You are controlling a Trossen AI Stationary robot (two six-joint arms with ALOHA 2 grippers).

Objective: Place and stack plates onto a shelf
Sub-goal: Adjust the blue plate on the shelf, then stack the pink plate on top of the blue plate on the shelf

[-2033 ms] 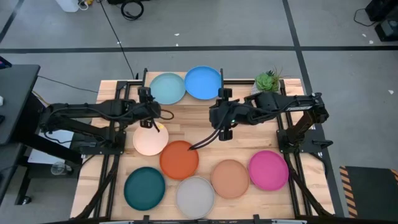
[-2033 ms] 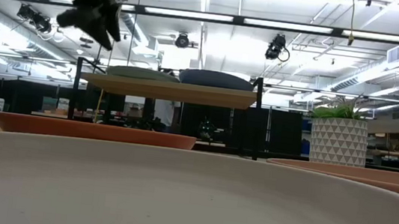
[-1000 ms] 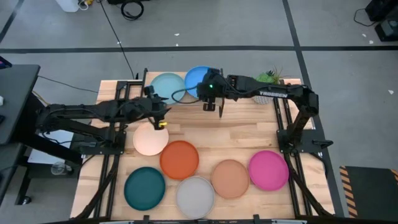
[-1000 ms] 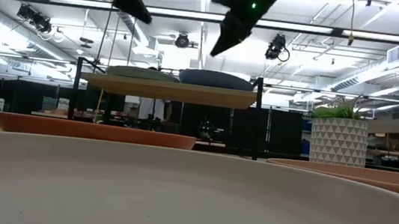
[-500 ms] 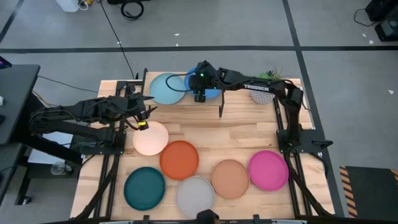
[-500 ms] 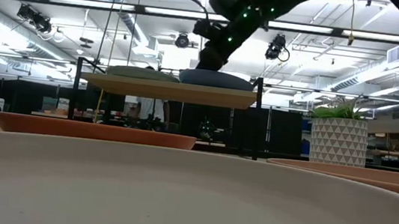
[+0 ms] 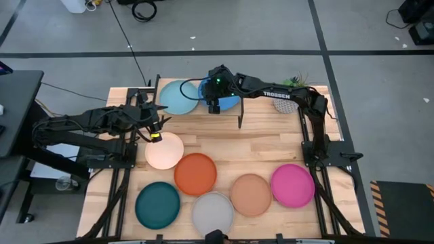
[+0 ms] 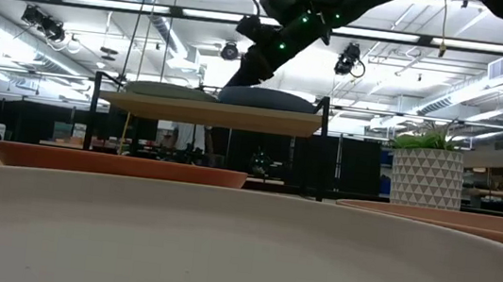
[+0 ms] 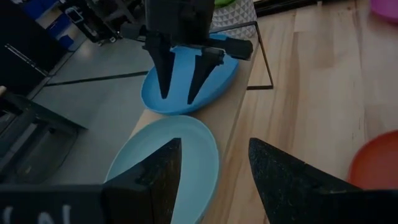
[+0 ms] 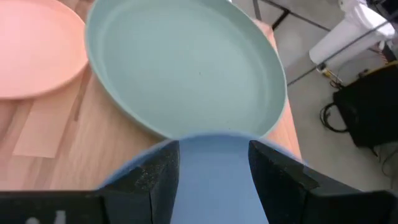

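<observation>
Right pincer (image 7: 214,107): fingers spread, straddling the near-left rim of the blue plate (image 7: 229,95) on the shelf (image 8: 212,114), apparently not gripping. Pale blue plate (image 7: 178,97) beside it. Left pincer (image 7: 157,130): open, above the counter (image 7: 258,139) near the cream plate (image 7: 165,151).

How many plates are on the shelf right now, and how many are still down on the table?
2 on the shelf: pale blue and blue. 6 on the table: cream, orange, teal, grey, salmon, magenta.
</observation>
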